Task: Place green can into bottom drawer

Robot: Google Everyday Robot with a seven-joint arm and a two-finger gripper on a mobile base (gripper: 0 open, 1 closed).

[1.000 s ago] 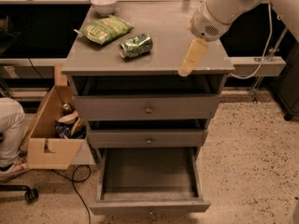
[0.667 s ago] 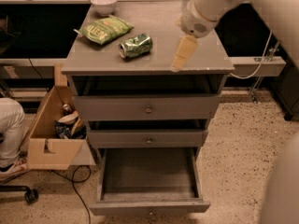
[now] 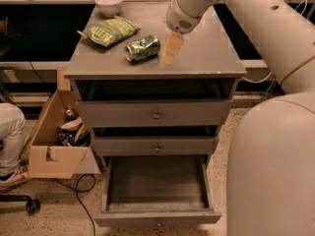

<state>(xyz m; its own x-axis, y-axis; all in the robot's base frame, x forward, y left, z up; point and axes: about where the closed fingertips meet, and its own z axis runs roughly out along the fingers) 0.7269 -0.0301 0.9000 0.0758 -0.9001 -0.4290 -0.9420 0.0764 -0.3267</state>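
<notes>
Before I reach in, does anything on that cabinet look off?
The green can lies on its side on the cabinet top, close beside the gripper, so it could roll. The bottom drawer stands pulled open. Nothing looks spilled.

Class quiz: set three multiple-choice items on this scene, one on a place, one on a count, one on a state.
1. Where is the green can? A on the cabinet top; B on the floor; C in the cardboard box.
2. How many drawers has the cabinet? A two; B three; C five.
3. The bottom drawer is: A pulled open; B shut; C removed.
Answers: 1 A, it lies on its side by the chip bag, the gripper close beside it over the top. 2 B, three grey fronts stacked. 3 A, its bare inside shows.
</notes>
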